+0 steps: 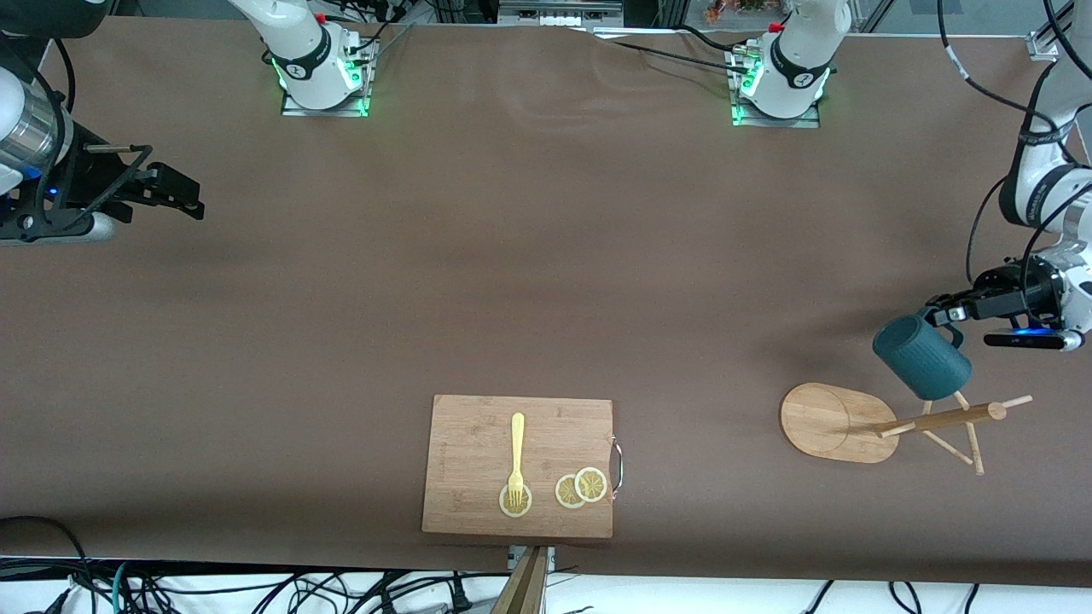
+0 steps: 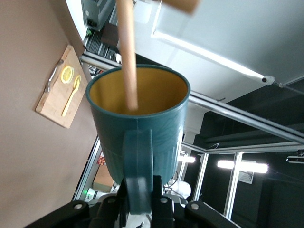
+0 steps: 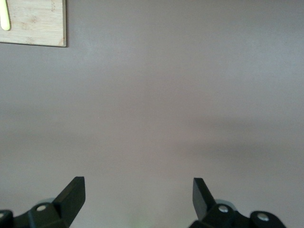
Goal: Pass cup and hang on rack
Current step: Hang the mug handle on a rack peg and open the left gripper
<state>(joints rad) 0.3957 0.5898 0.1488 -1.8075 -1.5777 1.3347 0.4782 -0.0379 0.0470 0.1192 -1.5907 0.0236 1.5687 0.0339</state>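
The dark teal ribbed cup [image 1: 921,356] hangs in the air over the rack [image 1: 840,422], a light wooden mug tree on an oval base at the left arm's end of the table. My left gripper [image 1: 943,317] is shut on the cup's loop handle. In the left wrist view the cup [image 2: 137,128] shows its yellowish inside, and one thin peg [image 2: 127,52] of the rack reaches into its mouth; my left gripper [image 2: 139,190] clamps the handle from both sides. My right gripper [image 1: 183,192] waits open over bare table at the right arm's end, with nothing between its fingers [image 3: 137,190].
A rectangular wooden cutting board [image 1: 518,465] lies near the table's front edge, midway between the arms, with a yellow fork [image 1: 517,456] and lemon slices [image 1: 582,488] on it. A corner of that board [image 3: 33,21] shows in the right wrist view.
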